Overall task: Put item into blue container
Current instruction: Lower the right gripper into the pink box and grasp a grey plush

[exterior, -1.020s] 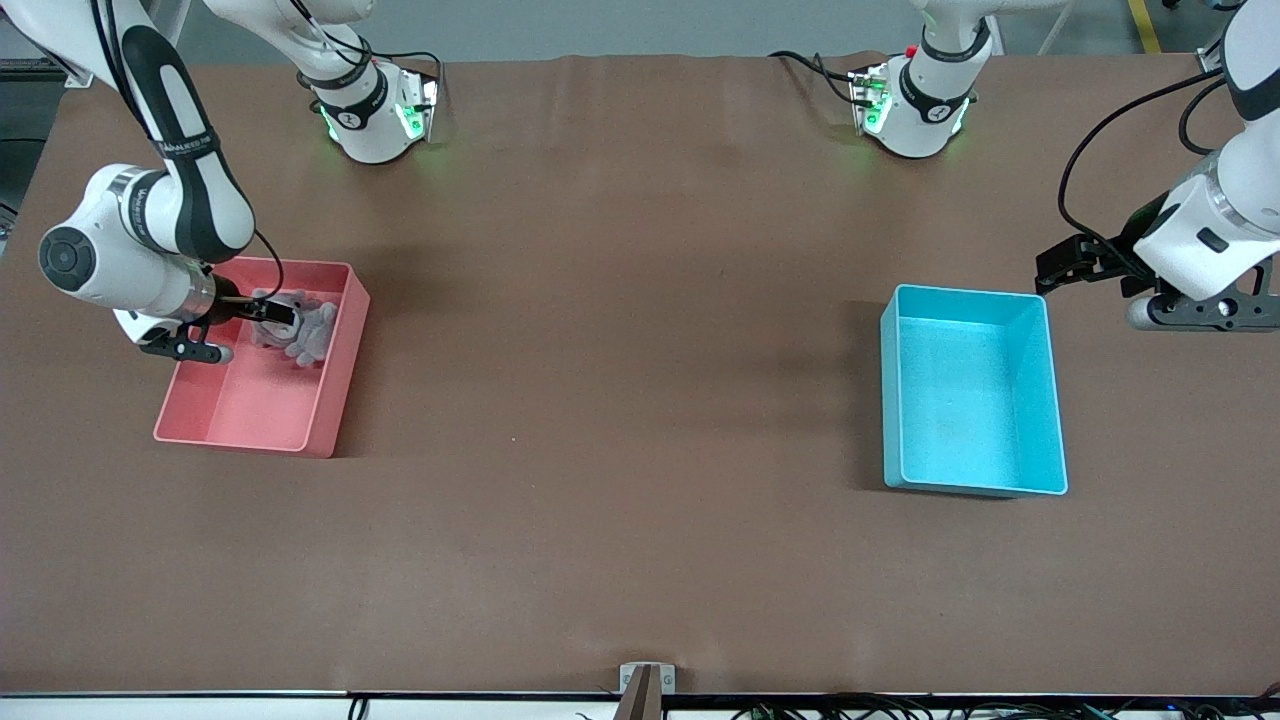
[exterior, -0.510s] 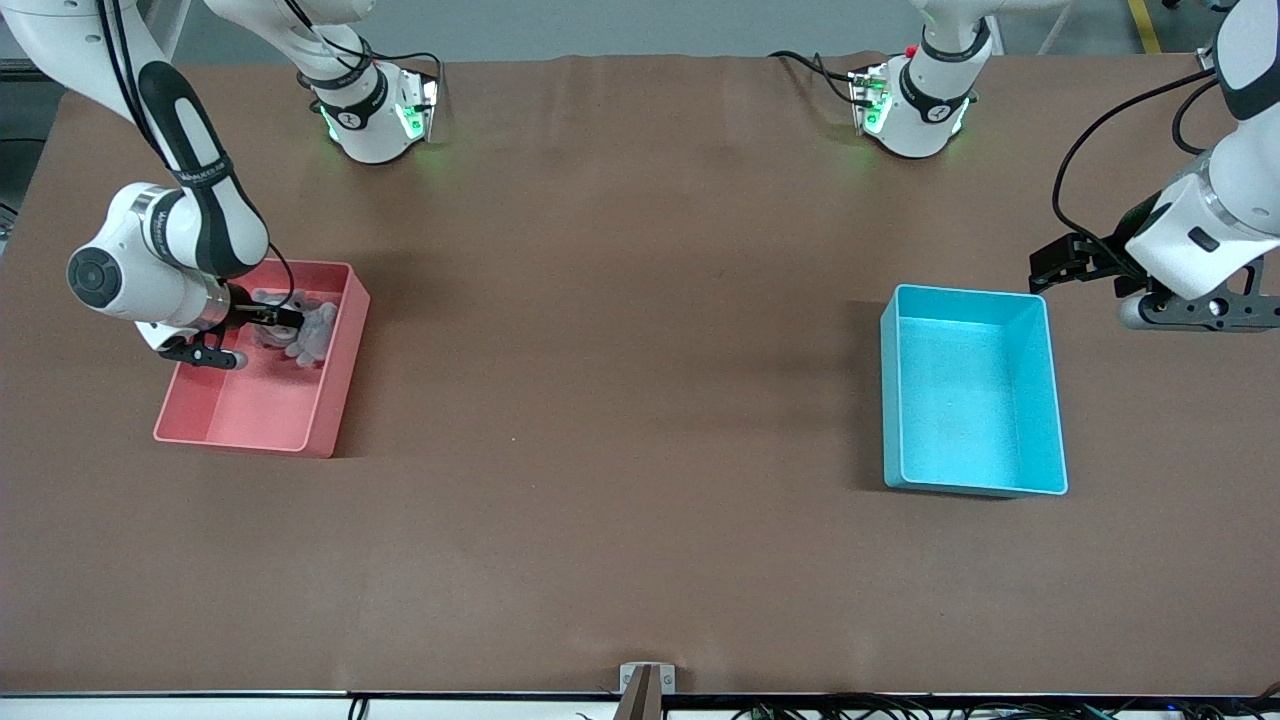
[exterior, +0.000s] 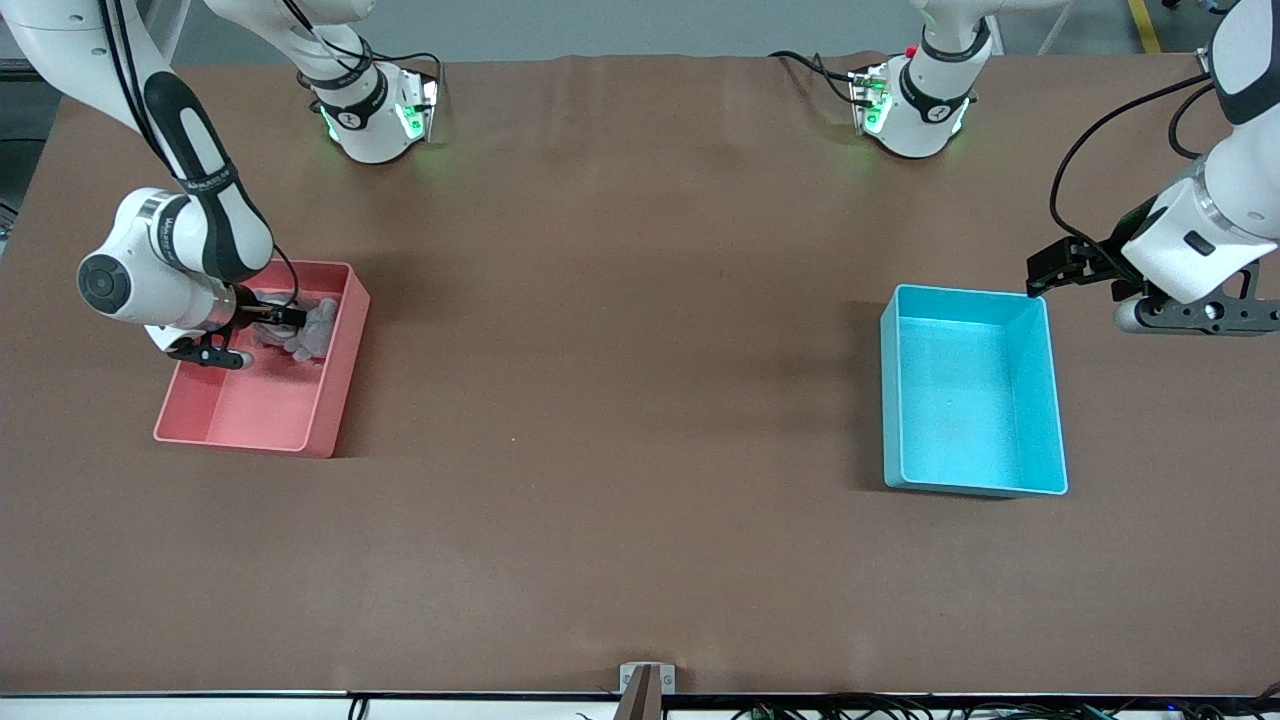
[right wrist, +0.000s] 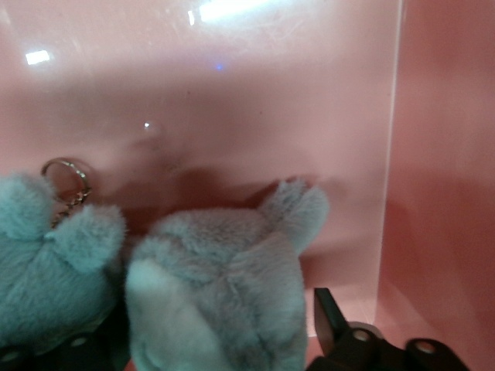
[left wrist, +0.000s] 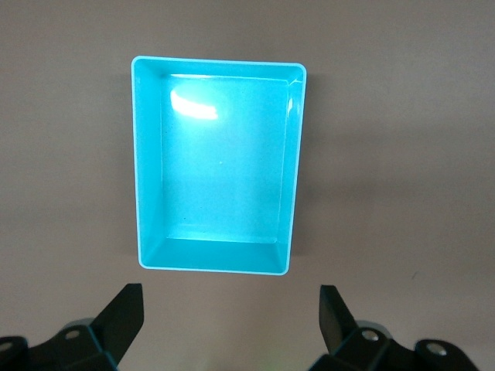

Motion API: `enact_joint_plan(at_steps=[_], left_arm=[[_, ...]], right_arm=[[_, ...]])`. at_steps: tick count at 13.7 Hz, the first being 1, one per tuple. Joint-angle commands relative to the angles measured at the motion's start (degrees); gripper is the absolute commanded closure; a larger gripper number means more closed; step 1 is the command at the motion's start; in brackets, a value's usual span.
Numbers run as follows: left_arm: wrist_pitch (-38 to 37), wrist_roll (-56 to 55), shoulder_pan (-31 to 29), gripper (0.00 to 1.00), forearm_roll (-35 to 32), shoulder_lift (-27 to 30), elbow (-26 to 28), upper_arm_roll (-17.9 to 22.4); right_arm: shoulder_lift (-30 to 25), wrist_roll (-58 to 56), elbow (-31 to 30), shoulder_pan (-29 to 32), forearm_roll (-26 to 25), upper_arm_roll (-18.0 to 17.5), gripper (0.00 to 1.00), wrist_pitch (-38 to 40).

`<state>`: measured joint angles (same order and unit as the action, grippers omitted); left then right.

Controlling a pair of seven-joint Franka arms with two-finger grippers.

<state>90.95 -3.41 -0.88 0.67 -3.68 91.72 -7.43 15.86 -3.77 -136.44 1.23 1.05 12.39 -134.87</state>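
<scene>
**Right gripper down on a plush toy in the pink bin, blue container bare**

From my station I see the brown table (exterior: 620,400) filling the front view, with both arm bases along its top edge. The right arm reaches down into the pink bin (exterior: 330,400), which sits toward the right arm's end of the table. The left arm waits over bare table at its own end, just beside the blue container (exterior: 1050,400).

The blue container stands well apart from the pink bin, toward the left arm's end of the table. Through the left wrist view I look straight down into it (left wrist: 151,154): a glossy floor with a light reflection, nothing lying inside.

The left gripper (left wrist: 228,325) hangs with its fingers spread wide and nothing between them; both black fingertips (left wrist: 124,309) show, with table between them.

The right gripper (exterior: 270,318) is low inside the pink bin, at the bin's end farther from the front camera. Its fingers straddle a grey plush toy (right wrist: 216,301): one finger (right wrist: 332,321) stands just beside the fur, still wide apart from its partner. I cannot tell whether the pads are pressing the toy yet. The toy (exterior: 310,328) rests on the bin floor. A small metal key ring (right wrist: 66,171) sticks out of a second grey plush beside it.
</scene>
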Motion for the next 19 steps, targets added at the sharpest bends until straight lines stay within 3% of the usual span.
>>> enact_joint_plan(at_steps=[1,4,7,10,14,19], left_arm=[[0.8,0.8,-0.1,0.00,1.2,0.2,0.3,0.0],[0.9,0.8,-0.1,0.00,1.2,0.2,0.3,0.0],[0.9,0.8,-0.2,0.00,1.2,0.2,0.3,0.0],[0.9,0.8,-0.3,0.00,1.2,-0.2,0.3,0.0],[0.7,0.8,-0.3,0.00,1.2,-0.1,0.3,0.0],[0.7,0.8,-0.4,0.00,1.2,-0.2,0.4,0.0]], right_arm=[[-0.4,0.2,-0.3,0.7,-0.2,-0.4,0.31,0.0],[-0.5,0.1,-0.1,0.6,-0.2,-0.4,0.63,0.0],[-0.7,0.2,0.8,0.5,-0.2,-0.4,0.82,2.0],[-1.4,0.6,5.2,0.5,-0.1,-0.5,0.83,9.0],[-1.4,1.2,19.9,0.2,-0.1,-0.4,0.81,27.4],[-1.4,15.7,32.7,-6.0,0.3,-0.9,0.97,41.2]])
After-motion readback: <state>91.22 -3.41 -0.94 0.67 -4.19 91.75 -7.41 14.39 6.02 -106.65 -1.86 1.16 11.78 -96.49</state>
